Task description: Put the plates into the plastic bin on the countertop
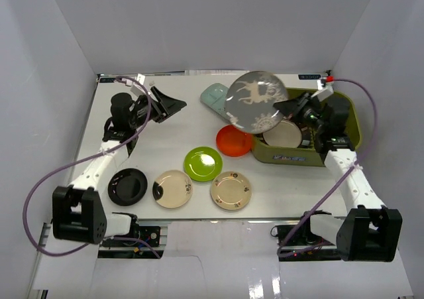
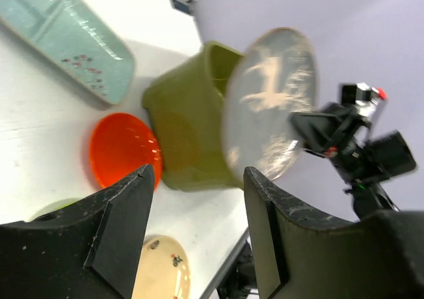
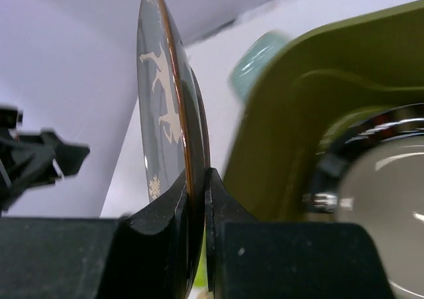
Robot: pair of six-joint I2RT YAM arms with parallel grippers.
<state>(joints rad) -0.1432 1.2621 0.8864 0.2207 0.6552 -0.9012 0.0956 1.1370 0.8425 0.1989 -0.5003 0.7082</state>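
My left gripper [image 2: 195,233] fills the near foreground, fingers spread and empty. Its arm reaches high over the countertop [image 1: 165,140], aimed right and, I'd judge, parked clear of the work. The black plate [image 1: 127,185], one cream plate [image 1: 172,188], the lime green plate [image 1: 203,163], the other cream plate [image 1: 230,190], the orange-red plate [image 1: 233,140] and the teal oblong plate [image 1: 213,97] lie outside the plastic bin [image 1: 285,156]. My right gripper [image 3: 197,179] pinches the grey deer plate [image 1: 256,102] by its rim. The plate is raised on edge at the bin's left end, presumably to clear the wall. A pale dish [image 1: 285,134], possibly two, sits inside.
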